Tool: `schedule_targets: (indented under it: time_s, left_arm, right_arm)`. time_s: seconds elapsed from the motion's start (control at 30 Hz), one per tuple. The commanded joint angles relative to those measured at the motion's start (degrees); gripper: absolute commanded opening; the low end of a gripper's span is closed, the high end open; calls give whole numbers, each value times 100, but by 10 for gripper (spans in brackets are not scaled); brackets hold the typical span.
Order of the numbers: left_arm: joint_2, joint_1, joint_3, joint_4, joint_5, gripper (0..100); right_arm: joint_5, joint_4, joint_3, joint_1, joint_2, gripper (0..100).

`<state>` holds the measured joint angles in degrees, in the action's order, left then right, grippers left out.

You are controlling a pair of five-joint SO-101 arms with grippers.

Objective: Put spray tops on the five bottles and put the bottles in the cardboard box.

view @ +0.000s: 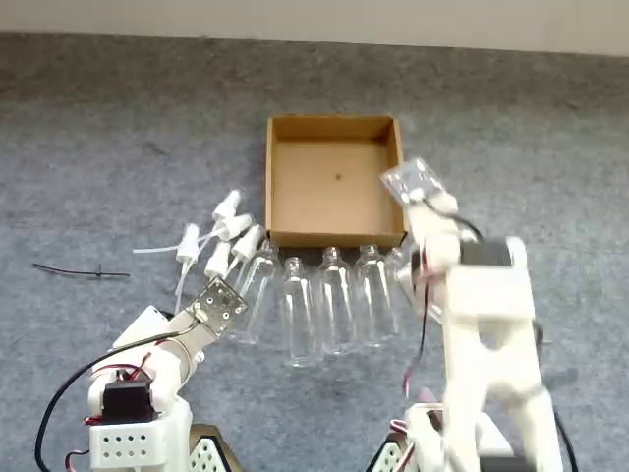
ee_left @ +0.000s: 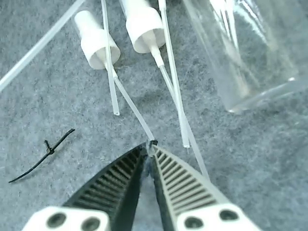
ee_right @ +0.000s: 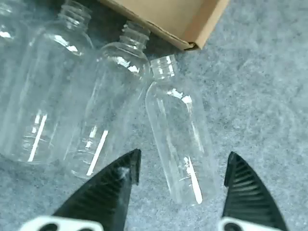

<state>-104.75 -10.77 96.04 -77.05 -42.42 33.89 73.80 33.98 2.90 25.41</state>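
Five clear bottles lie side by side, without tops, in front of the open cardboard box (view: pixel 334 182); the leftmost is bottle (view: pixel 254 290) and the rightmost (ee_right: pixel 180 144) lies near the box corner (ee_right: pixel 192 19). Several white spray tops (view: pixel 226 231) with thin dip tubes lie left of the bottles. My left gripper (view: pixel 218 303) is low beside the leftmost bottle (ee_left: pixel 250 48). It is shut (ee_left: pixel 150 147), and the end of one spray top's (ee_left: pixel 96 41) tube touches its tips. My right gripper (ee_right: pixel 183 156) stands open over the rightmost bottle, one finger on each side.
A black zip tie (view: pixel 84 270) lies on the grey carpet at the left. The right arm (view: pixel 482 324) covers part of the rightmost bottle in the high view. Bare carpet surrounds the box at the back and on both sides.
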Motion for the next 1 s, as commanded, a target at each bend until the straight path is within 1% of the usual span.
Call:
schedule_targets:
  time_s: [0.0,0.2,0.33,0.6,0.73,0.9,0.97]
  left_arm:
    - [-4,-75,110,-158,-97,12]
    - [-4,-66,110,-176,-114,12]
    - [-4,-66,110,-176,-114,12]
    - [-4,-57,110,-176,-114,13]
    - [-4,-57,110,-176,-114,13]
    - [-4,-57,110,-176,-114,12]
    - [-4,-57,110,-176,-114,12]
  right_arm:
    - [290,66,-1226,48,-1200,254]
    - [334,22,-1974,84,-2334,254]
    - [668,66,-2044,163,-2800,254]
    - [703,-312,-2000,145,-3108,253]
    - [695,-330,-2000,119,-3354,253]
    - [686,-347,-2009,-119,-3644,252]
    - [686,-347,-2026,-233,-3670,228]
